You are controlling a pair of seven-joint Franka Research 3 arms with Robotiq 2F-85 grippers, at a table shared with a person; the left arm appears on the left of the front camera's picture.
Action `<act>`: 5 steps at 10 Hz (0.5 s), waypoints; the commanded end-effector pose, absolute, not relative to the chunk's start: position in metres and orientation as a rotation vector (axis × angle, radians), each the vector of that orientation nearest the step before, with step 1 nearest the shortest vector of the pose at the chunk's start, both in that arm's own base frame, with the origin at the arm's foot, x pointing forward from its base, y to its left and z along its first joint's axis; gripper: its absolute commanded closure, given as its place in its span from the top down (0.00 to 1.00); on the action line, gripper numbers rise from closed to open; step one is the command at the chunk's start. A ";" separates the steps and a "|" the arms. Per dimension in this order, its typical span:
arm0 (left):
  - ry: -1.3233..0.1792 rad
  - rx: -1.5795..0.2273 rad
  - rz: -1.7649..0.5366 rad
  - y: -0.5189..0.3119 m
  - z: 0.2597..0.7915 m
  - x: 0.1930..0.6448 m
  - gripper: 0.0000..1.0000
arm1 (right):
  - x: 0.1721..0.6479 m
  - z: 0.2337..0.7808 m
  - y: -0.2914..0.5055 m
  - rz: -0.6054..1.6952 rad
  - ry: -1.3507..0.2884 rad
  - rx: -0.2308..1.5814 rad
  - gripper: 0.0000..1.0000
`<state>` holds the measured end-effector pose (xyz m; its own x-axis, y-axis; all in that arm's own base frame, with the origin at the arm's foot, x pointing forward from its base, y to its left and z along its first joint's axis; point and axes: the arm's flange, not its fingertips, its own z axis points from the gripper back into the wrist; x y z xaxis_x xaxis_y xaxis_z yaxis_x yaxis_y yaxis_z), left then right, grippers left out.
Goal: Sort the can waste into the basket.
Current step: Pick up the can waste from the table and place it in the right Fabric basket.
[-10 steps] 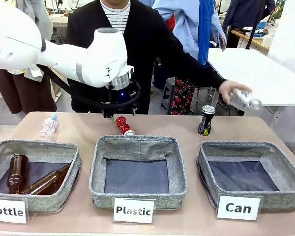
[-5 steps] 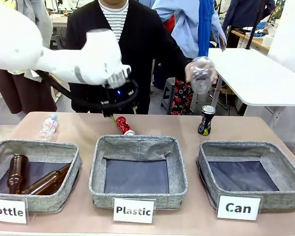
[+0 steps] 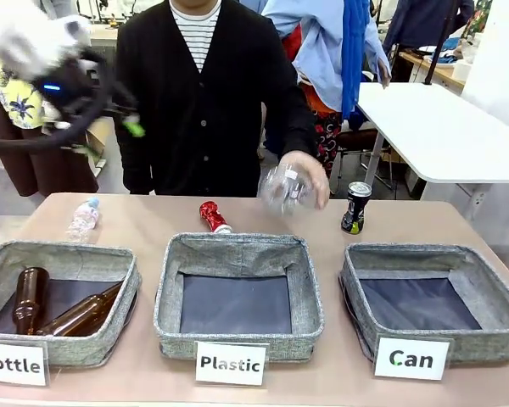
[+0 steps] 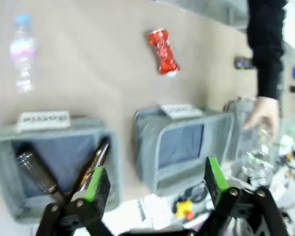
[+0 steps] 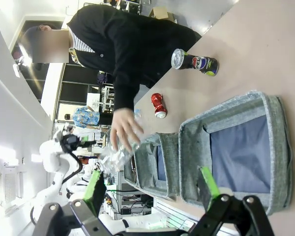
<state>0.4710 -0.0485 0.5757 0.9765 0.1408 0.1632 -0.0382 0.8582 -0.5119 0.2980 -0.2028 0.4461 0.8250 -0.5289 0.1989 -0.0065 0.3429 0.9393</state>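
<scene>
My left gripper [image 4: 155,177] and right gripper [image 5: 151,184] hang spread, empty, clear of the person's hand [image 3: 310,174]; the shiny red metal can [image 3: 212,215] and black metal can [image 3: 355,207] await sorting on the bench [image 3: 136,222].

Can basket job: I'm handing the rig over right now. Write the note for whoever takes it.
Left end effector: open, empty, raised at the left of the table.
Right end effector: open, empty, off the table.
Red can lies behind the Plastic basket; black can stands behind the Can basket.
Person's hand holds a clear bottle over the table.
Done: nothing; Can basket empty.
Left: both cans.
</scene>
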 end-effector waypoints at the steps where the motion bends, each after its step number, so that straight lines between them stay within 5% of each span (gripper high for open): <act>1: -0.197 -0.614 0.009 0.042 0.570 0.432 1.00 | 0.300 0.447 -0.203 -0.353 -0.547 1.196 1.00; 5: -0.341 -0.977 -0.152 0.157 0.542 0.360 1.00 | 0.300 0.447 -0.203 -0.353 -0.547 1.196 1.00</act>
<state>0.3532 0.1636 0.5521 0.9381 0.0514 0.3424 0.2387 0.6204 -0.7471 0.2981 -0.2031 0.4460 0.8252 -0.5289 0.1983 -0.0060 0.3429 0.9394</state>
